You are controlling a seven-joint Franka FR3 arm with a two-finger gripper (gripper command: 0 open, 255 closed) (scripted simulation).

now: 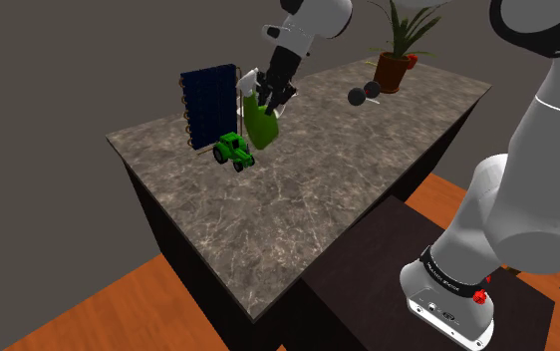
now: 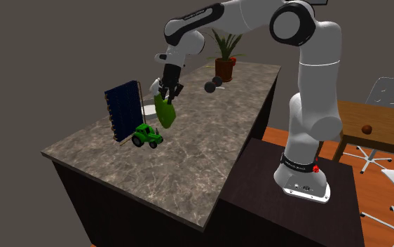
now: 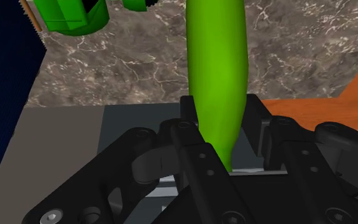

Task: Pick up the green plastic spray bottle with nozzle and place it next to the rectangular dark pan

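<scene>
Hanging from the gripper (image 1: 273,97), the green spray bottle (image 1: 261,124) was clamped at its upper end between the two black fingers. Its body dangled down at a tilt, apparently clear of the counter (image 1: 348,189). Gripping at the top made sense: the narrow neck fit the fingers and left the fat body free for setting down. The bottle was in the air just to the shoulder view's right of the dark blue rectangular pan (image 1: 208,103), which stood up on edge at the counter's far left end. A green toy tractor (image 1: 233,150) sat on the near side of the pan, almost under the bottle's base. It took up the obvious drop spot, so my guess was the release needed open counter right of tractor and pan. A pale grey flat thing (image 3: 63,127) lay below the gripper in the wrist view — couldn't tell what. Potted plant (image 1: 396,62) and a dark two-ball object (image 1: 363,94) stood well apart, far right — no obstruction. Judged: pick done, placing left.
</scene>
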